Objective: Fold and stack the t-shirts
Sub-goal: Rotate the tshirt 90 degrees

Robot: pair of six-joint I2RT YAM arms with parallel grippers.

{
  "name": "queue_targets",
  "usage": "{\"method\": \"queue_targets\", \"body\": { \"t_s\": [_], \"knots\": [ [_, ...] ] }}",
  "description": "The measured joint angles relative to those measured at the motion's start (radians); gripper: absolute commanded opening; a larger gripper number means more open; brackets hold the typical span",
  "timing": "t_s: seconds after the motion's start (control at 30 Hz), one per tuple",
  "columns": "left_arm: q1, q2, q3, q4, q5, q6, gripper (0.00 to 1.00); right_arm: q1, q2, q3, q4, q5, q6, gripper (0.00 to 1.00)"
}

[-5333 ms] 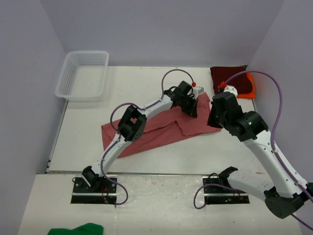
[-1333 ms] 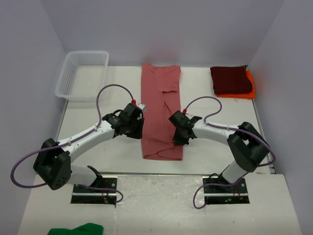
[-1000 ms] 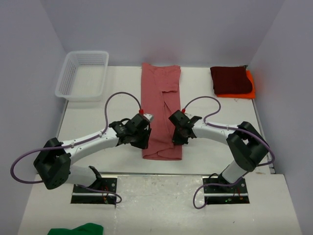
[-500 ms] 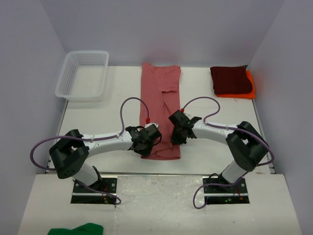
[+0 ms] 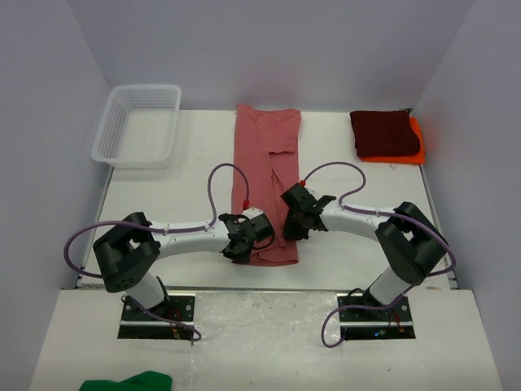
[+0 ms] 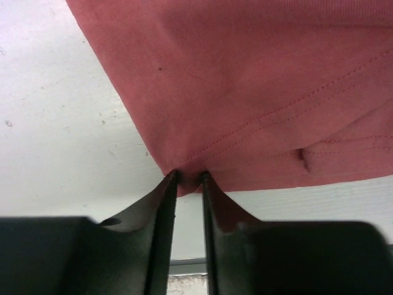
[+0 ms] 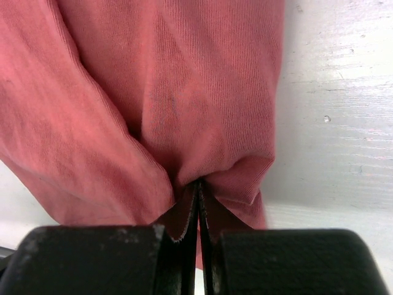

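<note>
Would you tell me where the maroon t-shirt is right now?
In the top view, the maroon t-shirt lies folded at the far right corner of the table, atop the orange t-shirt.

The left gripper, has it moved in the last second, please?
Yes: the left gripper slid right and nearer, away from the basket, to the rose shirt's corner.

The rose t-shirt (image 5: 264, 163) is lying in a long folded strip; the folded maroon t-shirt (image 5: 383, 133) is seemingly sitting atop the orange t-shirt (image 5: 417, 143).

Long shirt (image 5: 267, 163) lies between basket (image 5: 138, 124), left, and stacked shirts (image 5: 387, 134), right.
</note>
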Motion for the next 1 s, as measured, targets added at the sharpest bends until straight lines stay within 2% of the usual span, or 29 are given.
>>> {"method": "queue_targets", "body": {
  "t_s": [0.07, 0.1, 0.2, 0.63, 1.0],
  "knots": [
    [0.0, 0.0, 0.0, -0.007, -0.01, -0.01, 0.17, 0.0, 0.0, -0.002, 0.005, -0.003, 0.0, 0.0],
    [0.0, 0.0, 0.0, -0.01, -0.014, -0.014, 0.1, 0.0, 0.0, -0.002, 0.006, -0.004, 0.0, 0.0],
    [0.0, 0.001, 0.001, -0.016, -0.025, -0.023, 0.0, 0.0, 0.0, -0.002, 0.006, -0.005, 0.0, 0.0],
    [-0.017, -0.01, -0.001, -0.067, -0.071, -0.093, 0.0, 0.0, 0.001, -0.002, 0.005, -0.003, 0.009, 0.0],
    [-0.022, -0.145, -0.101, -0.13, -0.101, -0.226, 0.0, 0.0, 0.004, -0.002, 0.006, -0.005, 0.028, 0.0]
  ]
}}
